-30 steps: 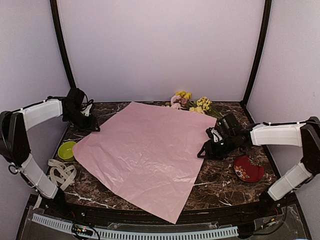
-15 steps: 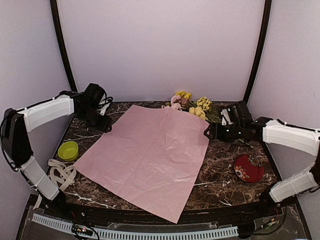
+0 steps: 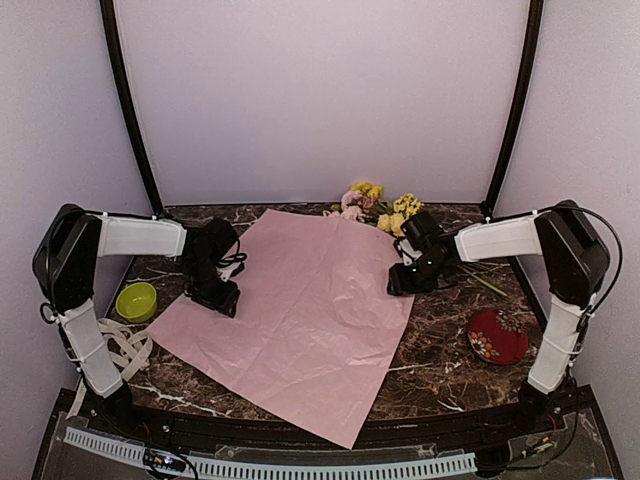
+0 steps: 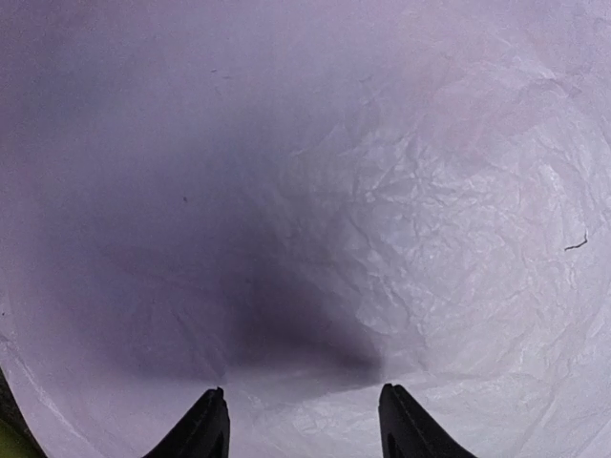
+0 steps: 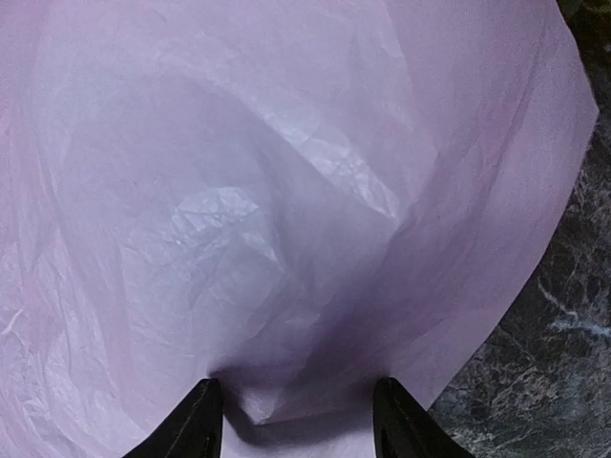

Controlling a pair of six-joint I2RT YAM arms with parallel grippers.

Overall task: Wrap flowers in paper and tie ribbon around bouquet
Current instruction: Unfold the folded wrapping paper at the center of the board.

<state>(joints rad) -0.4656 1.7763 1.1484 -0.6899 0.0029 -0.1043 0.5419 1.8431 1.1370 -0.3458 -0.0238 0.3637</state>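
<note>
Paper: thin lilac-pink sheet, lies flat on the marble table, one corner toward the near edge, light crinkles all over. Expect v. low weight and no stiffness: it will likely drape, slide on the polished top, and tear or crease if pinched hard or pulled from one side only. Recommended hold: an edge or corner, both sides at once, w/ light pressure; lift slowly so air does not flip it. Left gripper sits over the sheet's left edge. In the left wrist view its fingers stand apart w/ flat paper under the gap, nothing clamped. Right gripper sits at the sheet's right corner. The right wrist view shows its fingers apart too, w/ paper humped up ahead of them and a small pucker in the gap; cannot tell if the tips press on it, but no pinch. Flowers lie at the far edge, blooms just beside the sheet's far corner, stems running off to the right. Heads look soft and stems thin, so grip the stems as a bunch, not the blooms. Ribbon is piled loose at the near left, off the paper, near a green bowl. It looks limp, so pick it up near an end. Wrapping not yet begun.
</note>
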